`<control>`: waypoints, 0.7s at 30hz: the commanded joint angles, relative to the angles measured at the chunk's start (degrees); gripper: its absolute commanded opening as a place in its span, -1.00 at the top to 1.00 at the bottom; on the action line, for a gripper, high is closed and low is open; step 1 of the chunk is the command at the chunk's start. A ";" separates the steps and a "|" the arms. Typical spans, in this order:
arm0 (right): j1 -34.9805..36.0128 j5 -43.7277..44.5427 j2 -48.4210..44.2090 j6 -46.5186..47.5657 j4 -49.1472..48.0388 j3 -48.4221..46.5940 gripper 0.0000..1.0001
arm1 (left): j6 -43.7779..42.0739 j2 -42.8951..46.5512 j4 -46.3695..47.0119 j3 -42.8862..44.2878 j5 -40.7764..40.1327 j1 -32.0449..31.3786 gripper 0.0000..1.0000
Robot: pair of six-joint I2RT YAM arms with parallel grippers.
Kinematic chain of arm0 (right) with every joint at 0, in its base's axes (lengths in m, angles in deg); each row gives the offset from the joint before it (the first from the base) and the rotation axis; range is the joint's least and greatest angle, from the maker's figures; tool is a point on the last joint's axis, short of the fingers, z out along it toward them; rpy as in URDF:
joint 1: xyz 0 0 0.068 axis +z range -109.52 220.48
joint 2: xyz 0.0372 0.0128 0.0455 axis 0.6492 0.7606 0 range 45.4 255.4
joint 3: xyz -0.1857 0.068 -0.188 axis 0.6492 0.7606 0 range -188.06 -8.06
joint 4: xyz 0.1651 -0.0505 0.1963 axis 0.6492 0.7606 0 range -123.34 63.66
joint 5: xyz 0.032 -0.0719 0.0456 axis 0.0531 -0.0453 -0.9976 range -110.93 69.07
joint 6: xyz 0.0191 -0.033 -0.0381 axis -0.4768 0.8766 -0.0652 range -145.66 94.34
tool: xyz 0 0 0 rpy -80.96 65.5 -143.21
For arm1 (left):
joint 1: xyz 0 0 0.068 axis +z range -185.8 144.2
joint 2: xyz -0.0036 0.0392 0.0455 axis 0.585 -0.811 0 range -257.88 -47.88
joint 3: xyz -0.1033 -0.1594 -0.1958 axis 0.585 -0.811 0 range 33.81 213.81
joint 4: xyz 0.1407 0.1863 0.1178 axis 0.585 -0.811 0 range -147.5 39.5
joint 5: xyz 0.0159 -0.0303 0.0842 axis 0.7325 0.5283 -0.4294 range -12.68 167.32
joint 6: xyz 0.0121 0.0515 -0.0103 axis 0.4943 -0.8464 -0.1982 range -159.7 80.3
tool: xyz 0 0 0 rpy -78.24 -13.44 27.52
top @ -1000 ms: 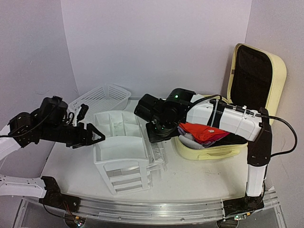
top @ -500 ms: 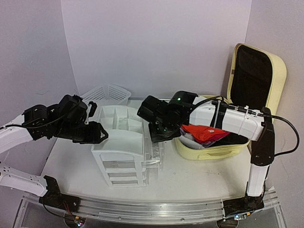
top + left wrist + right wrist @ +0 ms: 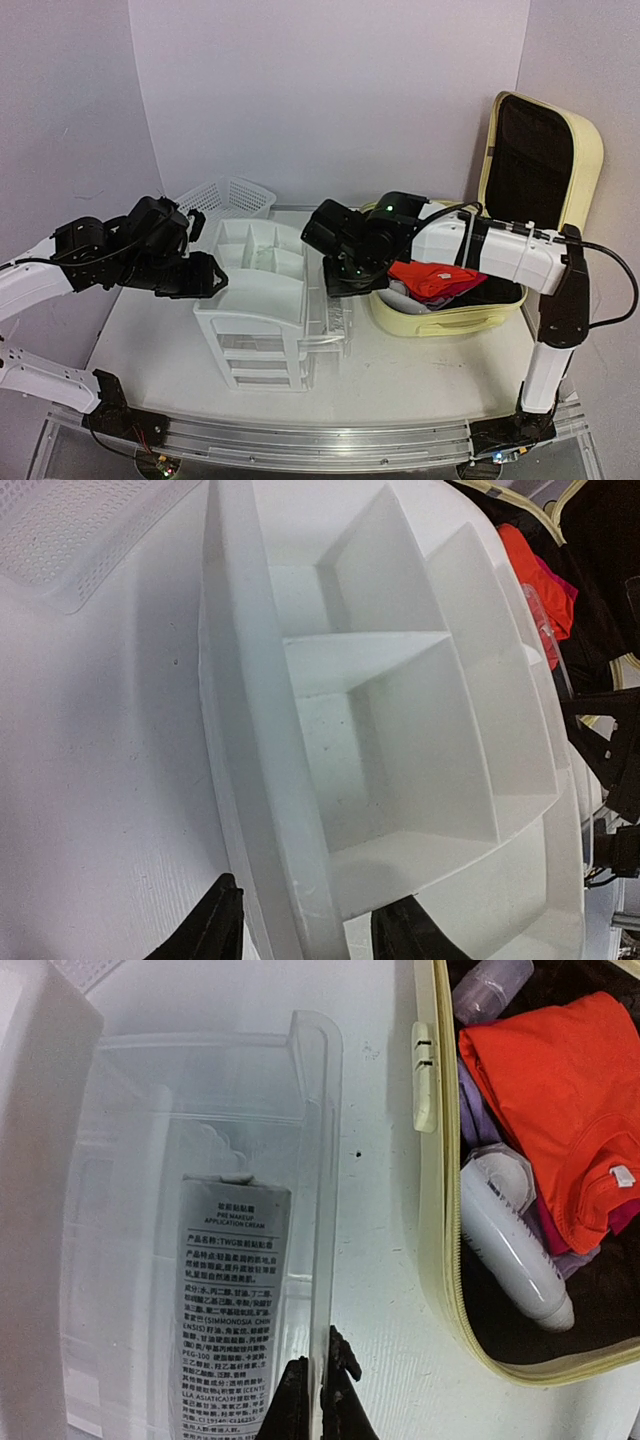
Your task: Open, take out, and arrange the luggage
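Luggage open, tube in drawer, shirt and bottles left inside; left claw closing on organizer, right claw pinching drawer.

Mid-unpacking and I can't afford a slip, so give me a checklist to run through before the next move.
1. Luggage lid open: ok.
2. Right end effector shut on the clear drawer wall: ok.
3. Cream tube lying inside the clear drawer: ok.
4. Left end effector straddling the drawer organizer rim, firm hold: not yet.
5. Luggage emptied: not ok; orange garment and white bottle inside.
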 commanded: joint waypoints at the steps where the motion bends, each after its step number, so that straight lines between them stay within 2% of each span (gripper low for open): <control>1: -1.29 4.41 -8.48 -3.66 -1.68 5.70 1.00 | 0.45 1.51 -2.82 1.48 -5.35 0.66 0.12; 4: -1.29 4.08 -10.28 -4.13 -5.09 8.91 1.00 | 0.70 2.05 -2.78 1.13 -5.83 0.69 0.13; 11: -1.09 1.88 -8.38 -6.23 -6.28 8.44 1.00 | 1.65 1.85 -2.57 1.20 -5.31 0.67 0.15; 17: -0.35 -1.46 -14.17 -11.25 -16.53 19.66 1.00 | 4.55 3.15 -0.28 -1.52 -6.68 0.66 0.21; 21: -0.25 -2.26 -15.02 -13.29 -18.80 22.53 0.96 | 5.58 3.20 1.65 -2.85 -6.61 0.63 0.23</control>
